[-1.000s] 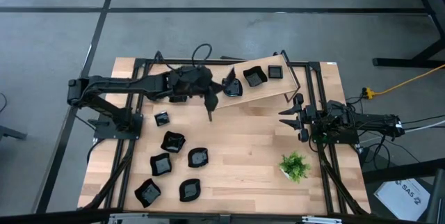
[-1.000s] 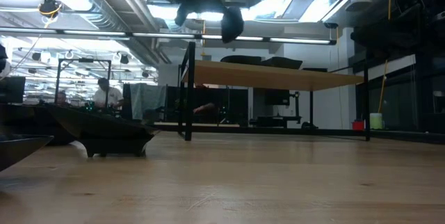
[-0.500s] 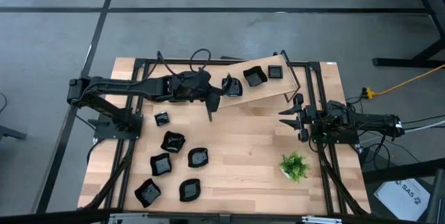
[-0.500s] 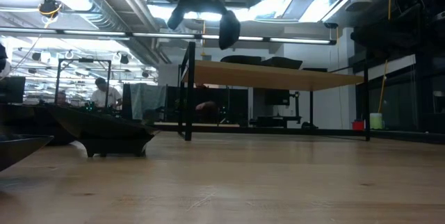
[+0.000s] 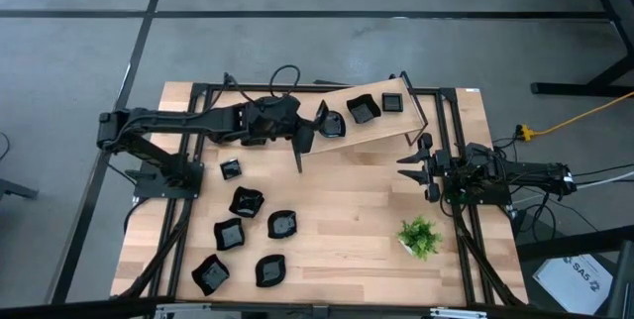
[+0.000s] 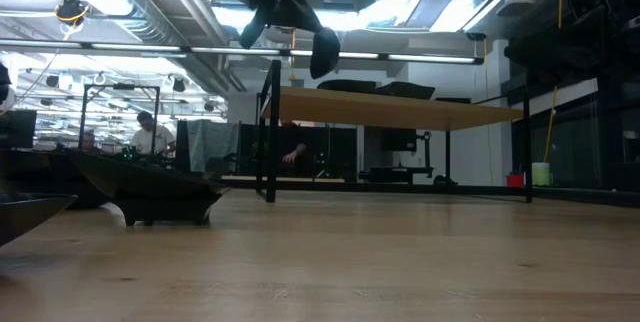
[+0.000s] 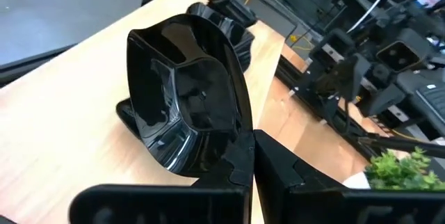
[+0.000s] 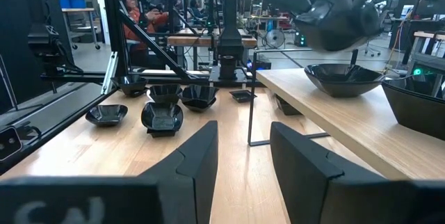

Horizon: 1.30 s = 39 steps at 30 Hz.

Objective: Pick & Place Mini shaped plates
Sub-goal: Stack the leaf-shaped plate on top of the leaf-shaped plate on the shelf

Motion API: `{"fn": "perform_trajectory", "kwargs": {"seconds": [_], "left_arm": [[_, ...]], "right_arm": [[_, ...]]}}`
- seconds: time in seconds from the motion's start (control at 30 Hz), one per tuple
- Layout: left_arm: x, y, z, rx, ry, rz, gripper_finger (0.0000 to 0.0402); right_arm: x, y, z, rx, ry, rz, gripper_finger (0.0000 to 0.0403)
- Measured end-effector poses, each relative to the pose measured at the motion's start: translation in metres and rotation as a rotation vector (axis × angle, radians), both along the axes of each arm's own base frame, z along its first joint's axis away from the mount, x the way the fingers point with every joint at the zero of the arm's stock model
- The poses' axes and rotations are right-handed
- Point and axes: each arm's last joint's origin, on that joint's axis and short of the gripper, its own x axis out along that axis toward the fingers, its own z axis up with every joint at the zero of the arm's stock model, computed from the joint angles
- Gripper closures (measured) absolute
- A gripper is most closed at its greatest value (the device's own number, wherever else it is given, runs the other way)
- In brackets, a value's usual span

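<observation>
Above the raised wooden shelf (image 5: 371, 121), my left end effector (image 5: 315, 124) clamps a black mini plate (image 7: 184, 106) by its rim; two more plates (image 5: 364, 110) sit just beyond. My right end effector (image 5: 408, 157) waits parted over the desk (image 5: 347, 210).

Robotics lab or open workshop hall. Grey concrete floor (image 5: 79, 52) marked with dark lines; butcher-block table (image 5: 347, 200) in a black metal frame. Exposed ducts (image 6: 150, 2) and strip lights overhead. Further benches carrying equipment beyond the table, people (image 8: 132, 8) seated at them. Yellow cable (image 5: 580, 116) trailing across the floor.
</observation>
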Motion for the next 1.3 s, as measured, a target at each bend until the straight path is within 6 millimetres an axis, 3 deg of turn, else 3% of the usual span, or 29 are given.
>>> {"fn": "perform_trajectory", "kwargs": {"seconds": [0.27,1.3], "left_arm": [[0.0058,0.0009,-0.0091,-0.005,0.030,-0.001,0.0399],[0.0055,0.0032,-0.0081,0.032,0.036,-0.001,0.0392]], "right_arm": [[0.0000,0.0000,0.0000,0.001,0.000,0.000,0.0271],[0.0000,0.0000,0.0000,0.000,0.000,0.000,0.0271]]}}
